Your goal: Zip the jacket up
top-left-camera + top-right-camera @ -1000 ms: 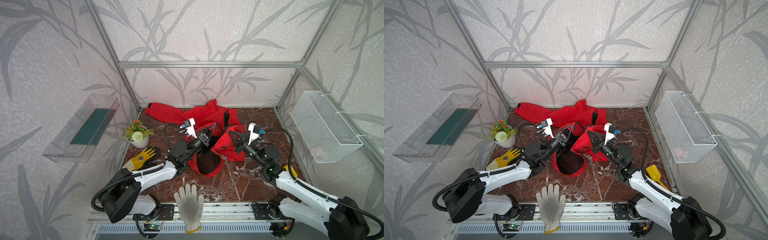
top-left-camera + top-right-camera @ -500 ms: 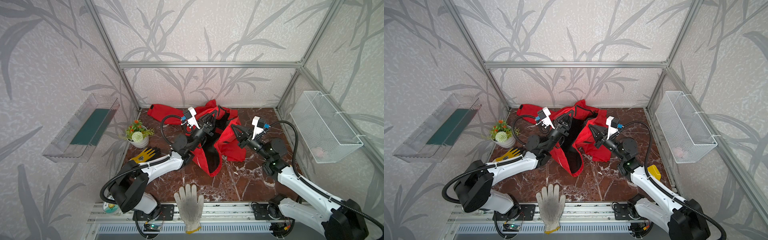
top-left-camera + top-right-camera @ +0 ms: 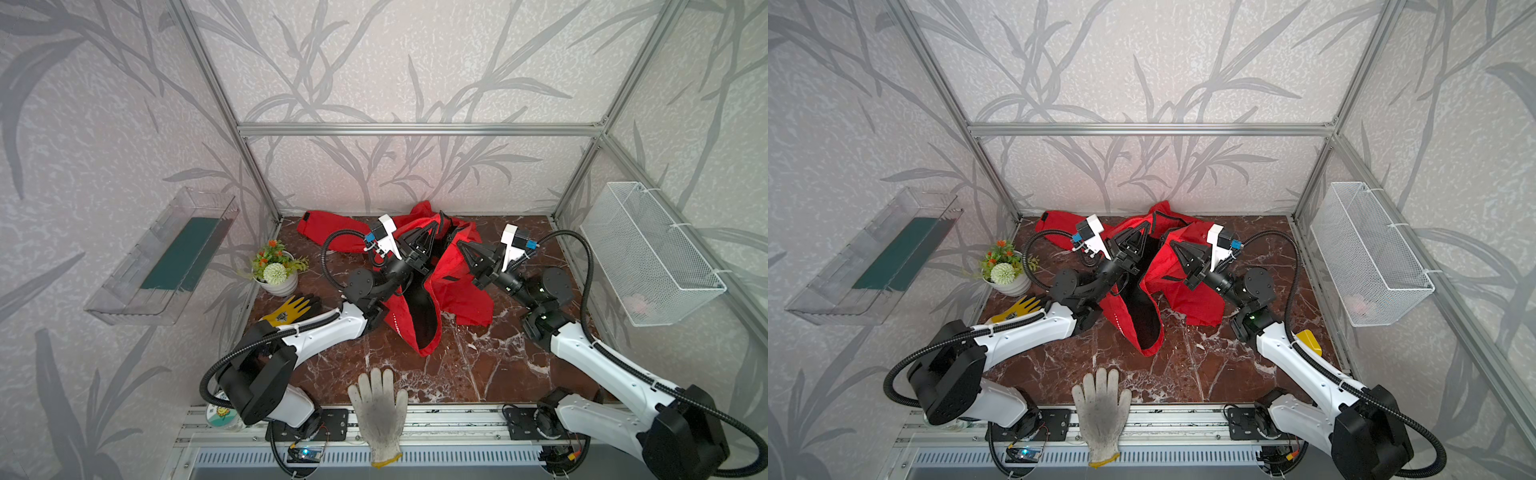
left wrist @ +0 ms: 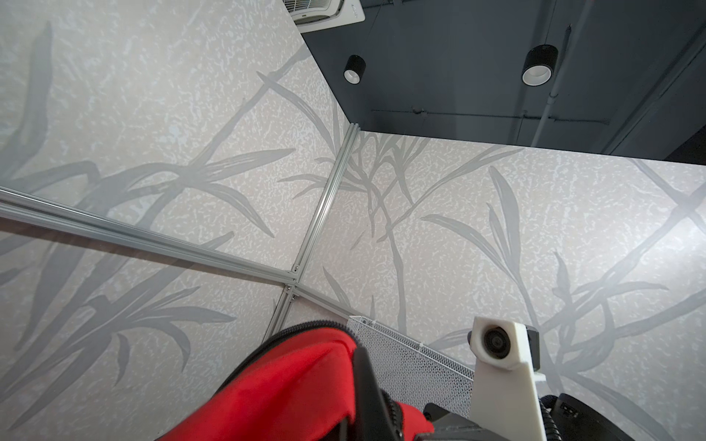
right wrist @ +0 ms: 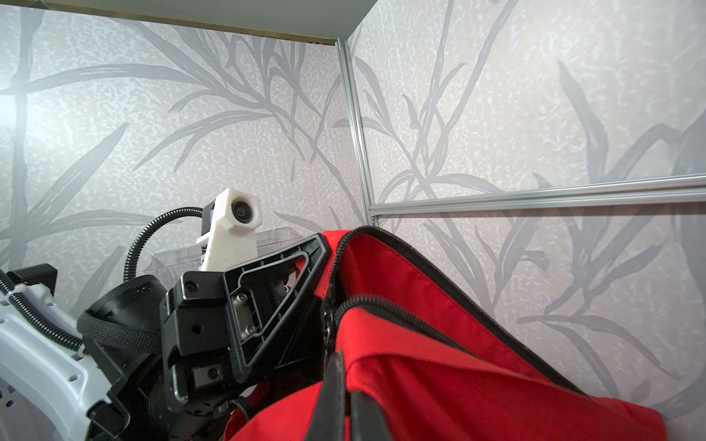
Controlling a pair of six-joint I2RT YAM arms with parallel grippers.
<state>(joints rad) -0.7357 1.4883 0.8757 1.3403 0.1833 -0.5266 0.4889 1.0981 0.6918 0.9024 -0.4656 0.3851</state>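
The red jacket [image 3: 465, 291] [image 3: 1187, 291] is lifted off the marble table in both top views. Its front hangs open and shows black lining [image 3: 419, 316]. One sleeve [image 3: 328, 226] trails on the table at the back left. My left gripper [image 3: 432, 232] [image 3: 1144, 226] is raised and shut on one zipper edge. My right gripper [image 3: 461, 249] [image 3: 1173, 245] is close beside it, shut on the other edge. In the left wrist view red cloth [image 4: 298, 382] with black zipper teeth is pinched in the left gripper [image 4: 363, 366]. In the right wrist view the right gripper [image 5: 345, 385] clamps a red fold [image 5: 439, 343].
A white glove [image 3: 378, 411] lies over the front rail. A yellow and black glove [image 3: 291, 309] and a flower pot [image 3: 276, 270] are at the left. A wire basket [image 3: 648, 257] hangs on the right wall and a clear tray [image 3: 166, 257] on the left wall. A yellow object [image 3: 1308, 340] lies beside the right arm.
Both grippers have risen and moved toward the back wall with the jacket. The cloth went from bunched on the table to hanging, its black lining opened lengthwise.
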